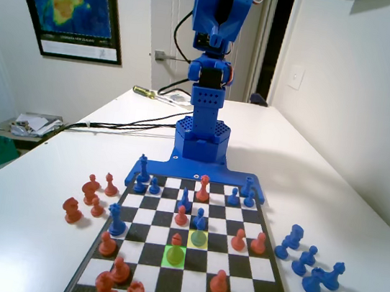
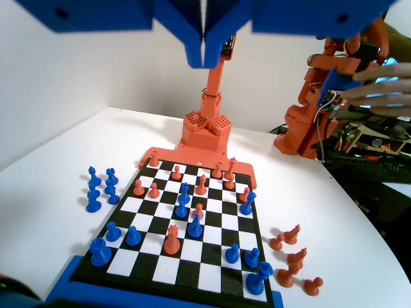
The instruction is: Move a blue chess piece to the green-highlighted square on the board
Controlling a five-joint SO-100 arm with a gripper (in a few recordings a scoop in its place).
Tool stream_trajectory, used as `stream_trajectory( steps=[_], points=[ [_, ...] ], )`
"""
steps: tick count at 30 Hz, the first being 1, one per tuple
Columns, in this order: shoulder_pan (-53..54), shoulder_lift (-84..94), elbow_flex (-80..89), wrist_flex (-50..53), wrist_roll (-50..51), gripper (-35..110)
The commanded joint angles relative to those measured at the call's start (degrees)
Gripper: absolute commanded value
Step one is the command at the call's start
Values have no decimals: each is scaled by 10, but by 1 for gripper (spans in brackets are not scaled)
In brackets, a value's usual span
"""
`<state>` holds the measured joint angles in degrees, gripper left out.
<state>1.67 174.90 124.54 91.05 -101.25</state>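
Observation:
My gripper (image 1: pixel 217 27) is raised high above the arm's base, far from the board (image 1: pixel 159 218). In the wrist view its jaws (image 2: pixel 204 48) hang at the top edge, shut with nothing between them. The green-highlighted square (image 1: pixel 174 258) lies near the board's middle, and a bishop-like piece that looks red-orange under the tint stands on it. One square farther and to the right, a yellow square (image 1: pixel 198 241) holds a blue chess piece (image 1: pixel 199 235), a pawn. In the wrist view that pawn (image 2: pixel 184 191) stands mid-board, with a red-orange bishop-like piece diagonally beyond it.
Other blue and red-orange pieces stand across the board. In the fixed view, taken red-orange pieces (image 1: pixel 87 196) sit left of the board and blue ones (image 1: pixel 308 263) to its right. Cables (image 1: pixel 121 125) and a screwdriver (image 1: pixel 144 92) lie behind the arm's base.

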Motion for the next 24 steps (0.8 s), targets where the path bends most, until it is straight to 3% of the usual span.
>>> stream_trajectory(
  steps=[1, 24],
  points=[
    [4, 2, 4, -11, 0, 1],
    [3, 0, 3, -10, -7, 1]
  ],
)
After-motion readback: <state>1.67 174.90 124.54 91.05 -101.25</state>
